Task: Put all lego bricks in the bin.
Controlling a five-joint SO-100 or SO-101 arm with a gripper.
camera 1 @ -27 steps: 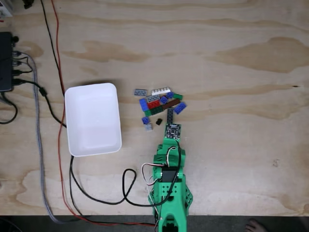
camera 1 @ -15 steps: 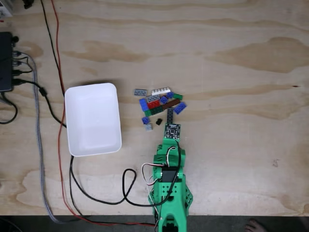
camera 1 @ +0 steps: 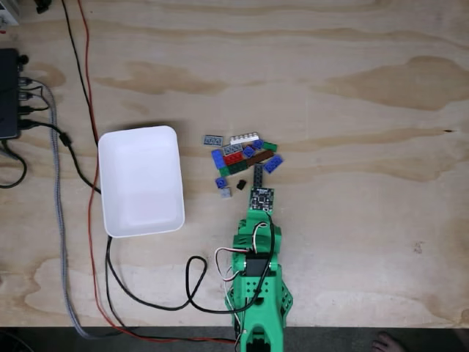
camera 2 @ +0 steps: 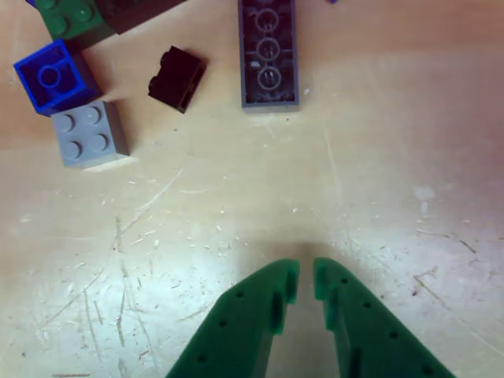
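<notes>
Hovering jaws (camera 2: 305, 272) nearly closed, empty — lego bricks (camera 2: 268, 53) ahead, apart.

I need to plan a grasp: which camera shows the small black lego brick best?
The other view: the small black lego brick appears large, lying askew between the blue square brick and the dark grey long plate. The fixed view shows it only as a tiny dark speck near the pile.

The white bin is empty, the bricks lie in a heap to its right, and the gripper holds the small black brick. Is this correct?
Not quite. The gripper holds nothing: in the other view its fingertips are nearly together above bare table, and the black brick lies apart from them. The fixed view confirms the rest: the bin is empty and the bricks lie to its right.
</notes>
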